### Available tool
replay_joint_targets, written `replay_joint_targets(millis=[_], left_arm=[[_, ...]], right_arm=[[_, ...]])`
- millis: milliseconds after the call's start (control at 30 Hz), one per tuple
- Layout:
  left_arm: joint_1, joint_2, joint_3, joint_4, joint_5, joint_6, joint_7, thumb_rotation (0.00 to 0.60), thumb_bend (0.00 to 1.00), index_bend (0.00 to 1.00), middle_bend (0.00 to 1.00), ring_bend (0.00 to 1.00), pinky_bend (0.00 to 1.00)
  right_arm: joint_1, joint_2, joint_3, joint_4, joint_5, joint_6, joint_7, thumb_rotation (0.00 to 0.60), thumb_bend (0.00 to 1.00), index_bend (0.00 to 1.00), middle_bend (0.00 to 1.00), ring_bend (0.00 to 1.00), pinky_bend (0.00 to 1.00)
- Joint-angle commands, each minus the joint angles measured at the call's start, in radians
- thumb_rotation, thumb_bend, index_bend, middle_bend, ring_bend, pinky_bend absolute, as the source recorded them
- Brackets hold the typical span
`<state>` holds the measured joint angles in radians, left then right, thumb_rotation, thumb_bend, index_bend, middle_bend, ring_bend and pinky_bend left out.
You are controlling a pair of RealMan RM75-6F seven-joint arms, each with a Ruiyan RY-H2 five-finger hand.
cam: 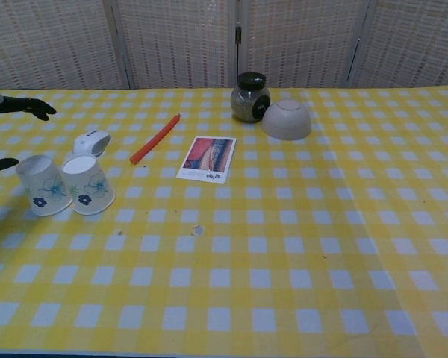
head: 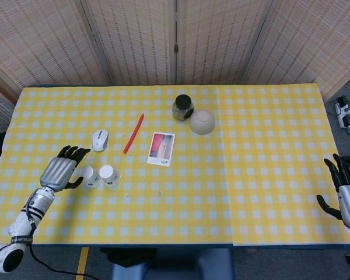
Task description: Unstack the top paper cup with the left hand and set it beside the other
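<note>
Two white paper cups with blue flower prints stand upside down, side by side, near the table's left front. The left cup (head: 90, 175) (cam: 42, 185) and the right cup (head: 109, 174) (cam: 88, 183) touch each other. My left hand (head: 60, 170) is open just left of the left cup, fingers spread and off it; the chest view catches only its dark fingertips (cam: 30, 108) at the left edge. My right hand (head: 346, 195) hangs open at the table's far right front corner, holding nothing.
A white computer mouse (head: 100, 139) lies behind the cups, a red pen (head: 133, 133) to its right. A photo card (head: 161, 148) lies mid-table. A dark-lidded jar (head: 182, 107) and an upturned white bowl (head: 202, 122) stand further back.
</note>
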<state>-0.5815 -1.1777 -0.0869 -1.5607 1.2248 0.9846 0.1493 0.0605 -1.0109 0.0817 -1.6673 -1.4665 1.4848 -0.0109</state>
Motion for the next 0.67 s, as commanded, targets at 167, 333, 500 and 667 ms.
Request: replay_joint_targets(millis=[167,333,500,667], left_arm=[[0.116,0.044,-0.053,-0.056,-0.033,0.240,0.005,0.600,0.44,0.15,0.14,0.08,0.04],[0.207,0.023,-0.033,-0.044,-0.021,0.394,0.067,0.600,0.44,0.17,0.14,0.08,0.04],[0.288,0.000,0.010,-0.039,0.017,0.486,0.075,0.600,0.44,0.18,0.14,0.08,0.03],[0.360,-0.020,0.045,-0.046,0.066,0.569,0.079,0.600,0.44,0.18,0.14,0.08,0.03]], right_arm=[[0.010,0.009,-0.004,0.012,-0.001,-0.028,0.043,0.600,0.34,0.00,0.01,0.09,0.00],[0.023,0.009,-0.008,0.030,-0.013,-0.054,0.098,0.600,0.34,0.00,0.04,0.10,0.00],[0.035,-0.006,-0.018,0.052,-0.035,-0.070,0.132,0.600,0.34,0.02,0.06,0.11,0.00],[0.039,-0.016,-0.025,0.057,-0.045,-0.074,0.140,0.600,0.34,0.03,0.07,0.12,0.00]])
